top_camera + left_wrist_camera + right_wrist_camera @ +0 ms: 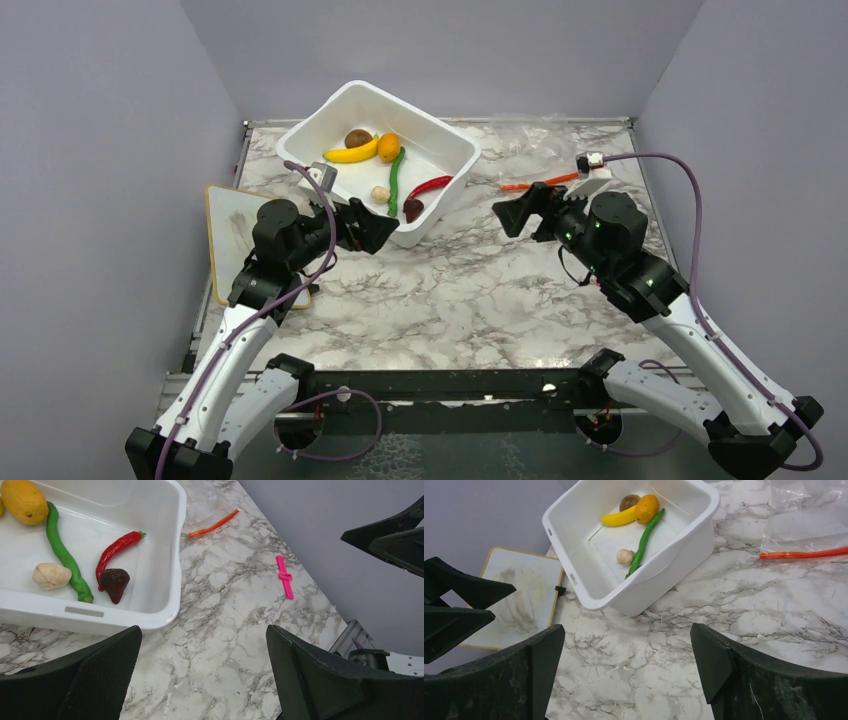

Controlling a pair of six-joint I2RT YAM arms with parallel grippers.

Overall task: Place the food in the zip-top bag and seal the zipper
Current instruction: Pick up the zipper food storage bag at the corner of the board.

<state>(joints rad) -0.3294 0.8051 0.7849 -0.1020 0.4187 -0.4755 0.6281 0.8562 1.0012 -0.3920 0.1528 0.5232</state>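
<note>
While nothing is gripped yet, both tools hang spread wide and empty: the left gripper (202, 635) just short of the near wall of the white tub (455, 150), the right gripper (626, 635) over bare marble in front of the zip-top bag (809, 515). That split likely suits one arm fetching while the other tends the bag. All the food is in the tub (banana (351, 153) and orange fruit (388, 146) far, green pod (397, 180), red chili (430, 186) and mushroom (380, 194) nearer). The bag lies flat to the tub's right, apart from it, with its zipper (804, 555) along the near edge.
</note>
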